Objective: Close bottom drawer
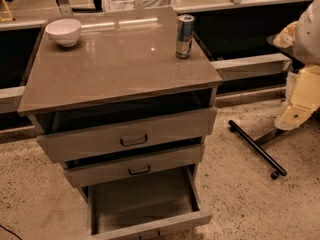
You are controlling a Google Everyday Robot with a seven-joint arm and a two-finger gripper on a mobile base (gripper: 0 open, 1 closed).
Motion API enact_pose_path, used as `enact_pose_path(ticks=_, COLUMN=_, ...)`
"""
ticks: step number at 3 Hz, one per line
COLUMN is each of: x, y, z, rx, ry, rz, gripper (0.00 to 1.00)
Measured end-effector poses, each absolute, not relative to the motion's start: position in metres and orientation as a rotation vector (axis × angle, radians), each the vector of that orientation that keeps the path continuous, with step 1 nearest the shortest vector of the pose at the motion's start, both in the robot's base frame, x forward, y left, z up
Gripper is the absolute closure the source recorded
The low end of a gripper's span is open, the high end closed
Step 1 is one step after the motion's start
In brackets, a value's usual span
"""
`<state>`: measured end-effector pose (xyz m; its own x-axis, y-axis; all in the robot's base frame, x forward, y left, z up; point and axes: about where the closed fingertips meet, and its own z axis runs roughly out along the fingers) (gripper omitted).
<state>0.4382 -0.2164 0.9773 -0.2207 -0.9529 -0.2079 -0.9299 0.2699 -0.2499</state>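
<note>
The bottom drawer [142, 200] of the grey-brown cabinet [117, 64] is pulled far out toward me. Its flat inside is empty, and its slim front panel [152, 227] sits at the lower edge of the view. The two drawers above, the tall-fronted top one [127, 134] and the middle one [134, 165], stand slightly out, with dark gaps above them. My gripper [296, 111], a cream-white part of the arm, is at the right edge, well to the right of the cabinet, above the floor and touching nothing.
A white bowl [63, 31] and a blue-silver can [184, 36] stand on the cabinet top. A black bar on small wheels [257, 149] lies on the speckled floor to the right. A low ledge [250, 64] runs behind the cabinet.
</note>
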Motion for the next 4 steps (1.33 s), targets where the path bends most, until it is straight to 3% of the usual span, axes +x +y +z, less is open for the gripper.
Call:
enact_pose_path(ticks=2, x=0.442, y=-0.22, z=0.944, rx=-1.671, ry=2.22, rz=-0.014, gripper=0.0)
enact_pose_path(ticks=3, x=0.422, y=-0.206, z=0.819, rx=-1.534, ry=2.181, rz=0.361, gripper=0.0)
enact_pose_path(ticks=4, x=0.394, y=-0.177, z=0.724, rx=-1.51, ry=2.124, rz=0.575, gripper=0.0)
